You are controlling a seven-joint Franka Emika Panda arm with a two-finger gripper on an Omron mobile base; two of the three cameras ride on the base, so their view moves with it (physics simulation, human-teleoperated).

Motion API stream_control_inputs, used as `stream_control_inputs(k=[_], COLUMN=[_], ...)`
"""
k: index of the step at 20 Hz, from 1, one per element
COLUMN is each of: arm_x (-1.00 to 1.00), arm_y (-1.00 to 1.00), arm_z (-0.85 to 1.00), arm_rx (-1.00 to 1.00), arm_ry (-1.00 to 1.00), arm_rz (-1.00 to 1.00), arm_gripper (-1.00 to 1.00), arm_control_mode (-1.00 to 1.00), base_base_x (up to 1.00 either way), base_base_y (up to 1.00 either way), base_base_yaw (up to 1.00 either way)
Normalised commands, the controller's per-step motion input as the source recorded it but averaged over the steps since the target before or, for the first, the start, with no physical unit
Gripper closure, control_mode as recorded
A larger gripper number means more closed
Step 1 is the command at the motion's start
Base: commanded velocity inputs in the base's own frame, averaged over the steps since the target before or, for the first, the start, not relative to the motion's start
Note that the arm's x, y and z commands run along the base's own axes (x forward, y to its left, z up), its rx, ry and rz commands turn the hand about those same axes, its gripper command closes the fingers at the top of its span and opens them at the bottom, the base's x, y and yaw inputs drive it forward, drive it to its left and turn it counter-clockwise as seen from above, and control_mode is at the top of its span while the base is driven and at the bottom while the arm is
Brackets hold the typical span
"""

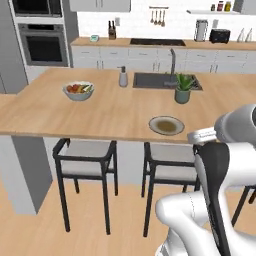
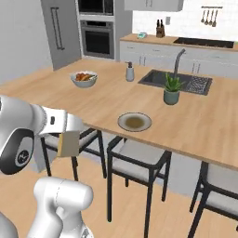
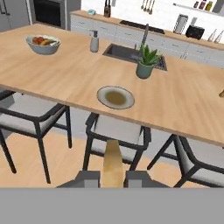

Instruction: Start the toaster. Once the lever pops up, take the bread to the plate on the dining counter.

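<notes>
My gripper (image 3: 113, 178) is shut on the bread (image 3: 113, 162), a thin tan slice seen edge-on between the two fingers. From the right base view the bread (image 2: 69, 143) hangs from the gripper (image 2: 69, 135), in front of the dining counter (image 2: 93, 100) and a little below its top. The plate (image 3: 115, 97), round and grey-brown, lies near the counter's front edge, ahead of the gripper and above it; it is bare. The same plate (image 1: 166, 125) sits just left of my arm. The black toaster (image 1: 219, 35) stands far off on the wall counter.
Black stools (image 3: 116, 135) with grey seats stand under the counter's front edge, right below the plate. On the counter are a potted plant (image 3: 145, 63), a soap dispenser (image 3: 94, 42), a white fruit bowl (image 3: 43, 44) and a dark inset sink (image 3: 127, 53).
</notes>
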Motion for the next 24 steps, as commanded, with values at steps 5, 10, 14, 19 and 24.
stream_control_inputs(k=[5, 10, 14, 19, 24], arm_x=[0.0, 0.0, 0.0, 0.45, 0.41], arm_y=[0.0, 0.0, 0.0, 0.26, -0.16], arm_z=[0.0, 0.0, 0.0, -0.22, -0.01], arm_rx=[0.0, 0.0, 0.0, 0.15, 0.3], arm_ry=[0.0, 0.0, 0.0, -0.26, -0.05], arm_rz=[0.0, 0.0, 0.0, -0.48, -0.19], arm_gripper=[1.0, 1.0, 1.0, 1.0, 1.0], arm_control_mode=[1.0, 1.0, 1.0, -1.0, -1.0], base_base_x=[0.64, 0.7, 0.61, 0.0, 0.0], base_base_y=[0.47, 0.38, 0.46, 0.0, 0.0], base_base_yaw=[-0.57, -0.56, -0.55, 0.0, 0.0])
